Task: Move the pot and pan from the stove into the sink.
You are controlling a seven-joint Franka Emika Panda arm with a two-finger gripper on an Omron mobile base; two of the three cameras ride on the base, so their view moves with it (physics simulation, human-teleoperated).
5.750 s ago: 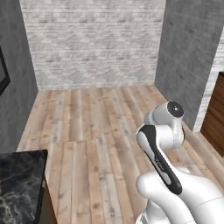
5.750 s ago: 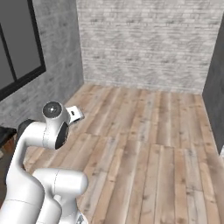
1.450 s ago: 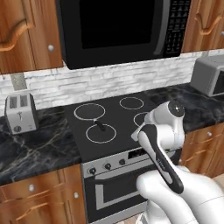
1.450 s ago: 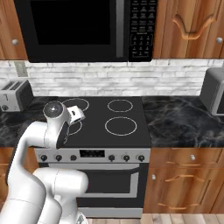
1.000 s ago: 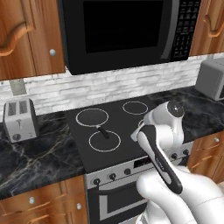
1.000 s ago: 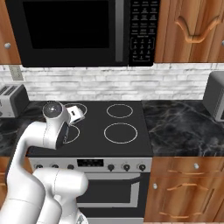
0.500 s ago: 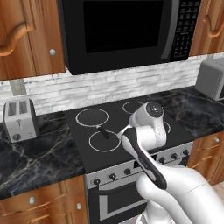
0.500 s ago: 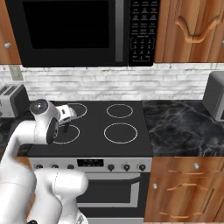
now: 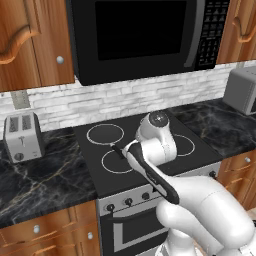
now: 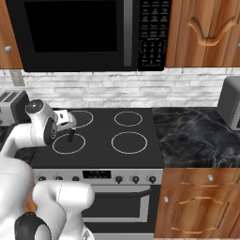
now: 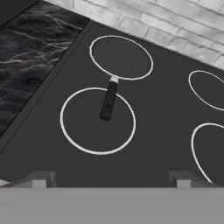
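A shallow flat black pan with a pale rim (image 11: 121,57) sits at the back left corner of the black glass stove (image 11: 157,131), stick handle pointing frontward. The two-finger gripper (image 11: 109,183) hovers above the front edge, fingers spread wide, empty.

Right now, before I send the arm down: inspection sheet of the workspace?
Surface: black glass cooktop with four white rings; the two right rings are bare.
Job's things: shallow black pan with a pale rim sits on the rear-left ring, its stick handle reaching over the front-left ring.
Clutter: grey toaster on the black marble counter left of the cooktop; grey box appliance at far right.
Grippers: gripper open, hanging above the cooktop's front edge, apart from the pan.
Cables: nothing seen.
Surroundings: black microwave overhead, wooden cabinets, white brick backsplash.
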